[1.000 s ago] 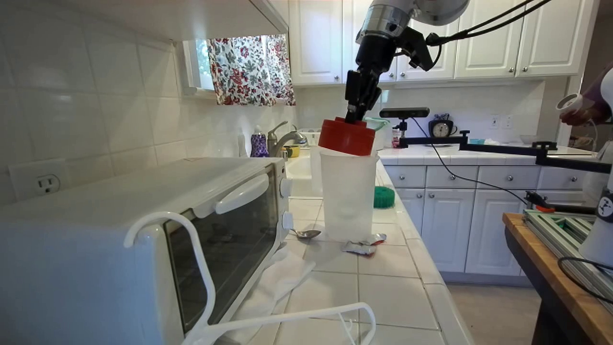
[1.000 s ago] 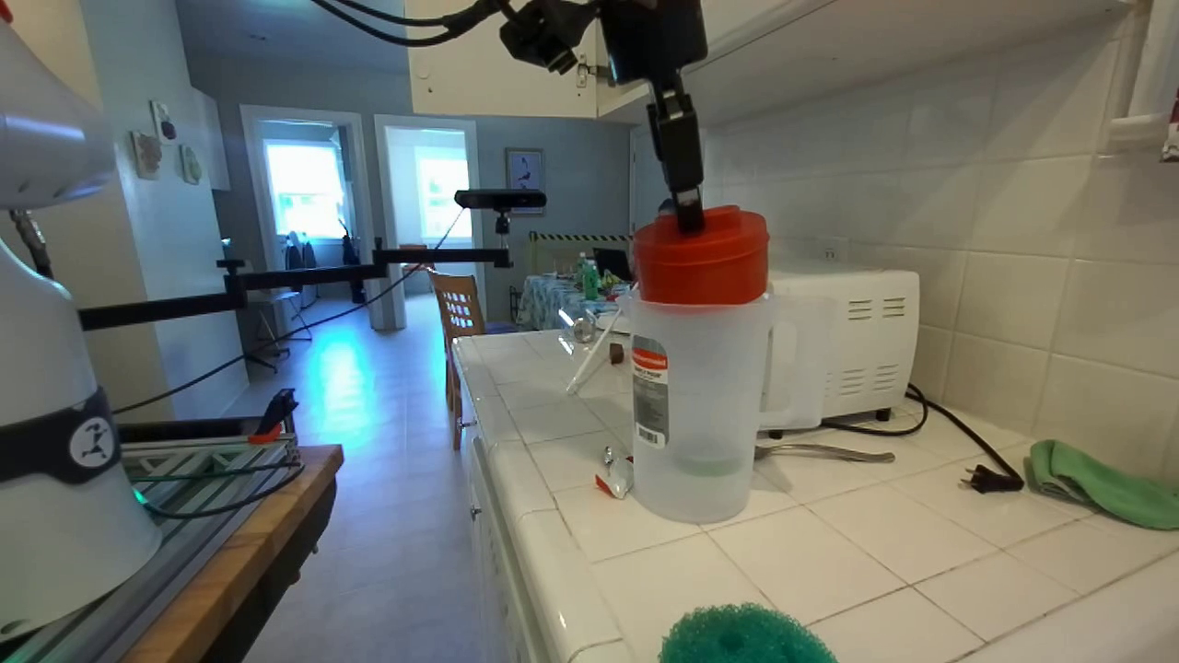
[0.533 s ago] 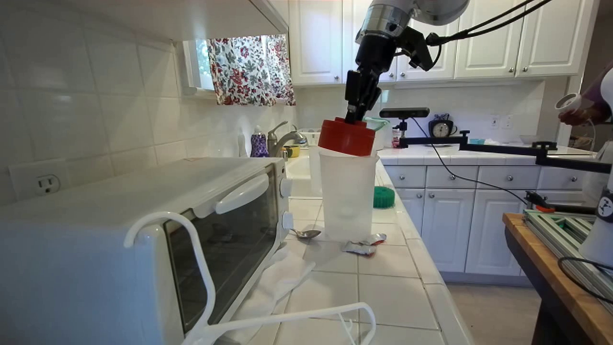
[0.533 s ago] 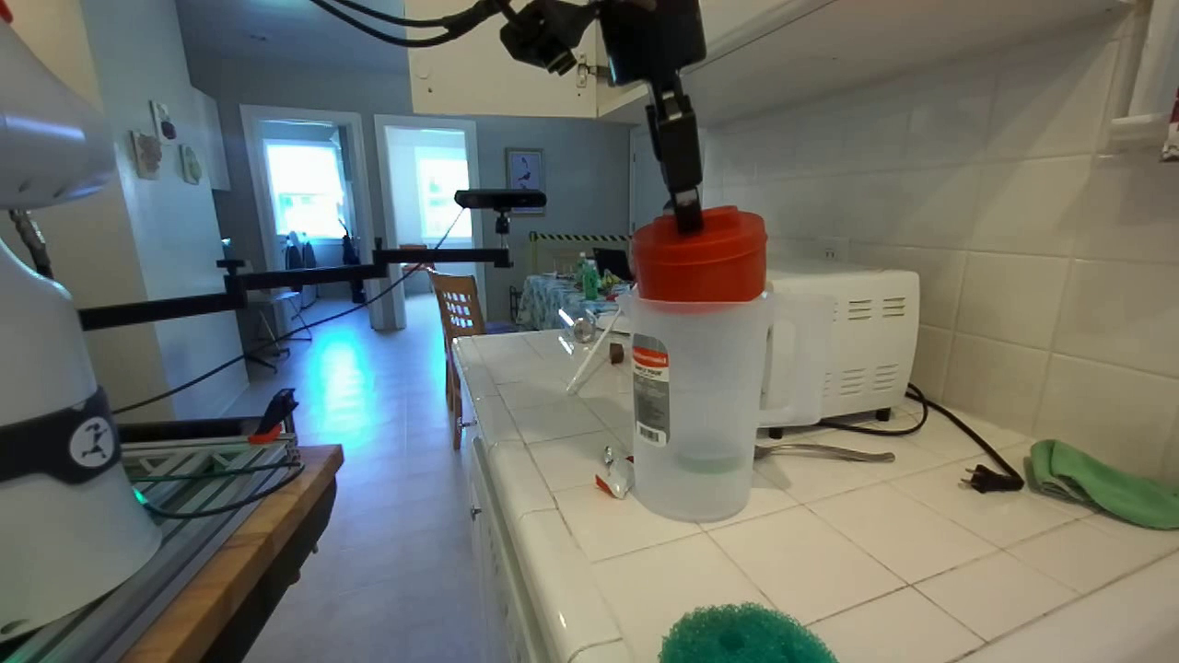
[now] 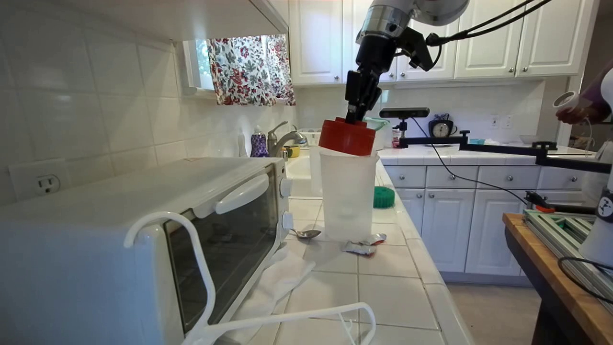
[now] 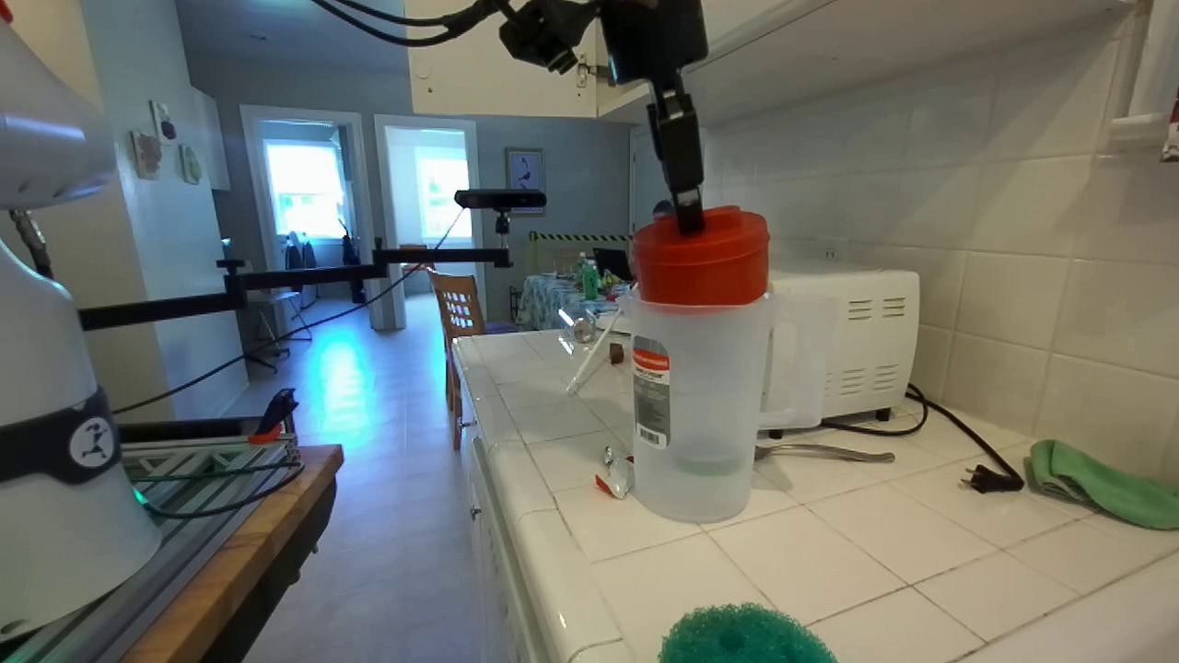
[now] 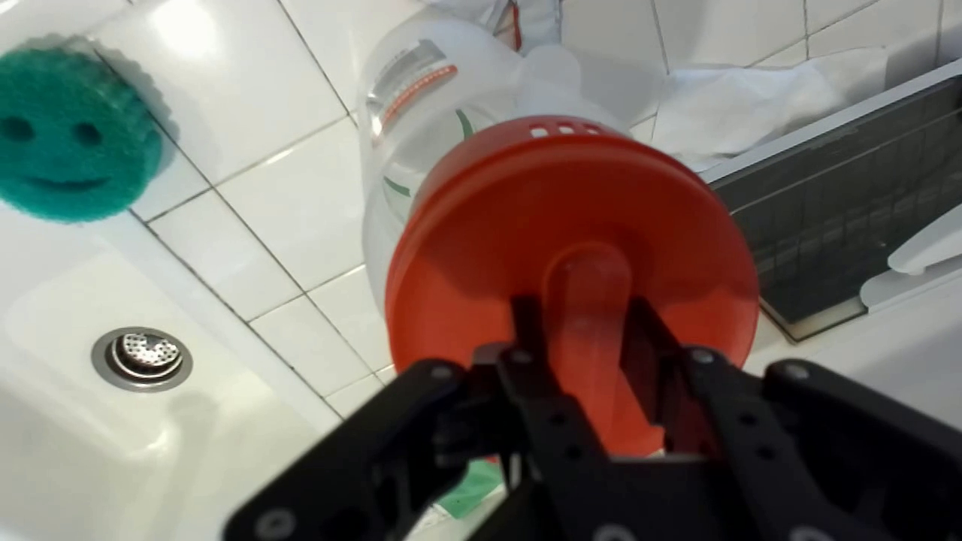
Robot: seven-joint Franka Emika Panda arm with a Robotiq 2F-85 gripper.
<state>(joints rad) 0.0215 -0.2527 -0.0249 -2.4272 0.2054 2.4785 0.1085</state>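
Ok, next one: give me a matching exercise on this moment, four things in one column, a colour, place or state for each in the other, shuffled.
1. pitcher
2. lid
3. scrubber
4. gripper

A. red, tilted
B. shut on the lid's ridge
C. frosted, standing upright
D. green, by the sink

Right pairs: 1-C, 2-A, 3-D, 4-B

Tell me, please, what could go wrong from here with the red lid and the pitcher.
The red lid looks tilted at the mouth of the pitcher, so pressing down might jam it. The gripper pinches the lid only by its ridge, so it could twist or slip. Sideways force might tip the pitcher or push it onto the foil scraps beside its base.
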